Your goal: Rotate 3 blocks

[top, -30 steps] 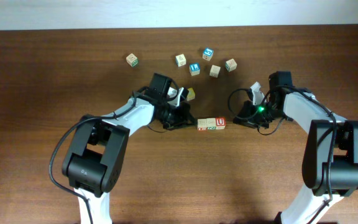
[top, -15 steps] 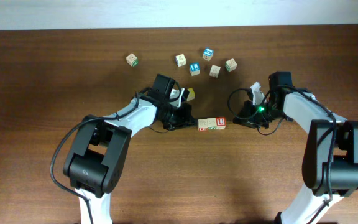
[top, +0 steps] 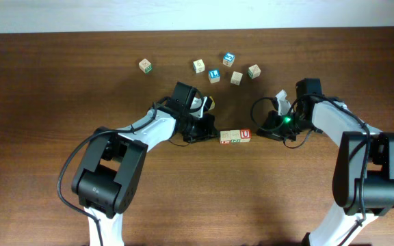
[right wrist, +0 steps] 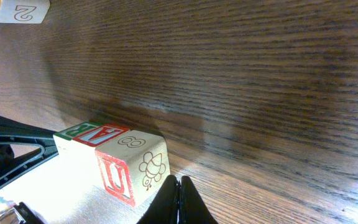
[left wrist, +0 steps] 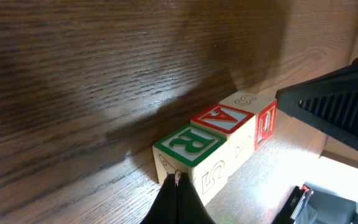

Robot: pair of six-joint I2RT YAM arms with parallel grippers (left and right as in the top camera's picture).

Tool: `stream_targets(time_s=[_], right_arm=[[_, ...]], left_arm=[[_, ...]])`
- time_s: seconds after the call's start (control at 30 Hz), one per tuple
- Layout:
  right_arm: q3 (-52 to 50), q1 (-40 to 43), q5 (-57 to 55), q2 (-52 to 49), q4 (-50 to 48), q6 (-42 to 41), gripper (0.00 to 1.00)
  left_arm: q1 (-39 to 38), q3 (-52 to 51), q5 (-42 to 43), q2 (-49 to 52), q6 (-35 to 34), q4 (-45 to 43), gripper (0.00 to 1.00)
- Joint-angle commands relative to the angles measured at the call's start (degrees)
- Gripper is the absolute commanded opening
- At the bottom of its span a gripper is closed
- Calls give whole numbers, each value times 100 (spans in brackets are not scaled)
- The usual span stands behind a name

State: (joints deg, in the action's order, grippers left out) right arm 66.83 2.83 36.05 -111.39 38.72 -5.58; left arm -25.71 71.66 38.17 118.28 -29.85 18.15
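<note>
The three blocks lie in a straight row on the counter point(top: 60, 82), faces touching. The U block point(top: 245, 134) is at the right arm's end. Next to it is the red-framed "A" block point(left wrist: 223, 118), and beyond that, at the far end of the row from the U block, is the green-framed "R" block point(left wrist: 188, 146). From the right wrist, the U block point(right wrist: 131, 167) shows its red letter face and a side face with a line-drawn bee.

The left gripper point(left wrist: 179, 184) is pressed together with nothing between its fingers. Its tip sits at the lower edge of the "R" block, on the end away from the U block, and seems to touch it. The right gripper point(right wrist: 179, 186) is also pressed together and holds nothing. Its tip is just beside the U block's bee face, at the open end of the row, but the frames do not show whether it makes contact.

Beyond the U block, toward the far edge of the counter, loose cubes are scattered well apart from the row. They include two blue-faced cubes point(top: 229, 59), several pale ones and a yellow-faced cube point(top: 211, 104) beside the left arm's wrist. A pale cube marked "2" point(right wrist: 20, 9) shows in the corner of the right wrist view.
</note>
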Motion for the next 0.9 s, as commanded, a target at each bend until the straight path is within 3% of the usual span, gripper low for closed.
stream_targets(time_s=[0.0, 0.6, 0.87], right_arm=[[-9, -26, -50, -52, -4, 28, 4], [-9, -544, -367, -55, -7, 236, 4], [-2, -544, 334, -42, 22, 234, 4]], left_arm=[[-13, -59, 105, -138, -35, -9, 0], [-13, -59, 107, -138, -35, -9, 0], [-13, -59, 149, -138, -35, -9, 0]])
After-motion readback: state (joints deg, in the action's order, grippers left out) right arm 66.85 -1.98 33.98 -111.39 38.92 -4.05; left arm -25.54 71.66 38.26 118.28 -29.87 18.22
